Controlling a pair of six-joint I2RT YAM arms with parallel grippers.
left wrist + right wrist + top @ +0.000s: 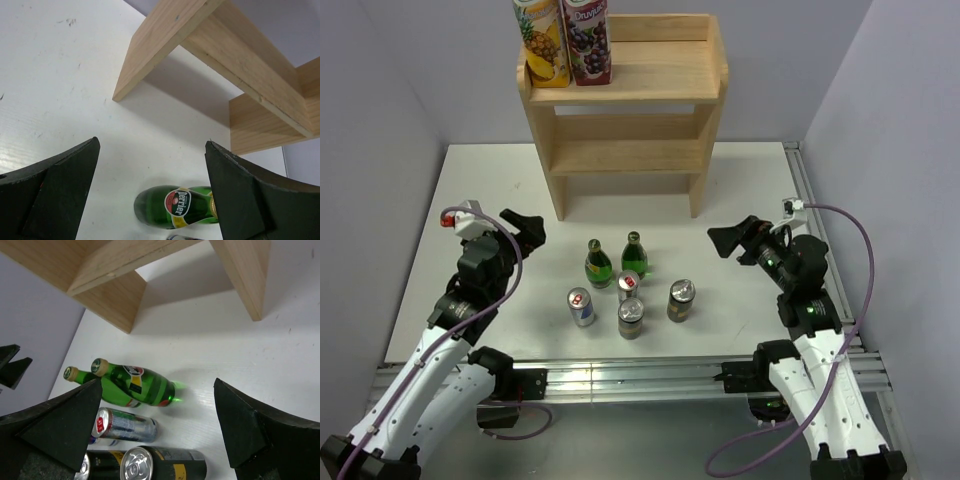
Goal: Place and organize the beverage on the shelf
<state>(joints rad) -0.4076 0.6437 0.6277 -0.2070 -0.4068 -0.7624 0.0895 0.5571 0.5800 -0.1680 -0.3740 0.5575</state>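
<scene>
Tabletop (pixel 470 200), white and flat, spreads between pale walls. At its far side stands the light unpainted wooden shelf unit (pixel 630 150) with stepped tiers and solid side panels, much taller than anything else on the table. Its two lower tiers look bare from where I stand.

Two black and white robot arms reach in from the near edge. The left gripper (pixel 527 232) hangs above the table to the left of the drinks, its dark fingers (pixel 60 192) spread wide with nothing between them. The right gripper (pixel 728 238) hangs over to the right, its jaws just as far apart and holding nothing.

On the left end of the shelf's top tier stand two tall juice cartons side by side and upright: a yellow pineapple carton (pixel 544 42) and, just right of it, a dark purple grape carton (pixel 588 40).

The rest of the drinks stand in a loose cluster on the table, in front of the shelf and between the two grippers. At the back are two green glass bottles (pixel 597 265) close together. Nearer the arms stand four small cans: a silver can with a red top (pixel 581 307) on the left, a silver can (pixel 629 285) just behind a dark can (pixel 631 318) in the middle, and a dark gold-labelled can (pixel 681 300) on the right.
</scene>
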